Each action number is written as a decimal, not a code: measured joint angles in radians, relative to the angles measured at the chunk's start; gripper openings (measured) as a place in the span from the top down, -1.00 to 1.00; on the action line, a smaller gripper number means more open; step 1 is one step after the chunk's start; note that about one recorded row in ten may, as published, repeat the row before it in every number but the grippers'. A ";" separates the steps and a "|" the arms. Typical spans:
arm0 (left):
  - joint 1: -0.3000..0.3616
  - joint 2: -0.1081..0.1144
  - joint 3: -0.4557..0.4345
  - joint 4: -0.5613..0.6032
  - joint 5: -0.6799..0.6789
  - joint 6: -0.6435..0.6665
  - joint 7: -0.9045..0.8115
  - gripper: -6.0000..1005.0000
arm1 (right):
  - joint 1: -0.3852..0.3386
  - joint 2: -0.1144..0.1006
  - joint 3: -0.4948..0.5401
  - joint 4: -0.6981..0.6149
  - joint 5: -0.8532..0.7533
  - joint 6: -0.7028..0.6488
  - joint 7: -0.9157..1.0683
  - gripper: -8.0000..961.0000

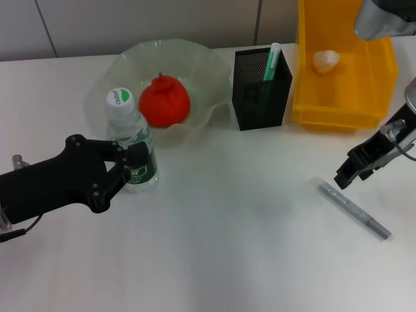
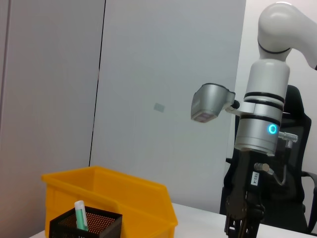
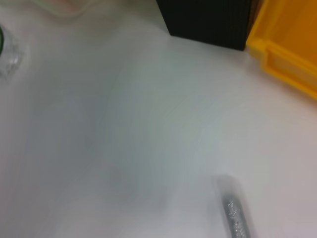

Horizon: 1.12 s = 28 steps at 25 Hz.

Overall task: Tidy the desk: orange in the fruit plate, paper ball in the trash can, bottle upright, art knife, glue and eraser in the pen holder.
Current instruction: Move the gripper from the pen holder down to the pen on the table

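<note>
The bottle (image 1: 132,140) stands upright on the white surface (image 1: 227,247), not held by the left gripper (image 1: 133,162), whose black jaws are shut and empty beside it just in front of the fruit plate (image 1: 208,71) holding the orange (image 1: 164,101). The right gripper (image 1: 348,172) hovers just above the far end of the grey art knife (image 1: 355,210) lying flat on the surface, though whether its jaws are parted I cannot tell. Behind stand the black pen holder (image 1: 260,94) with a green stick in it and the yellow trash can (image 1: 344,110) with the paper ball (image 1: 325,60) inside.
</note>
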 joint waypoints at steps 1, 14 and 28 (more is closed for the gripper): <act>0.001 0.000 0.000 0.000 0.000 0.000 0.000 0.98 | 0.001 -0.001 -0.003 0.008 -0.004 0.004 -0.004 0.06; -0.003 0.000 -0.002 -0.016 -0.004 0.000 0.010 0.98 | 0.011 -0.003 -0.012 0.108 -0.031 0.066 -0.061 0.06; -0.002 0.002 -0.011 -0.018 -0.033 0.009 0.011 0.98 | 0.004 -0.003 -0.029 0.149 -0.045 0.135 -0.104 0.08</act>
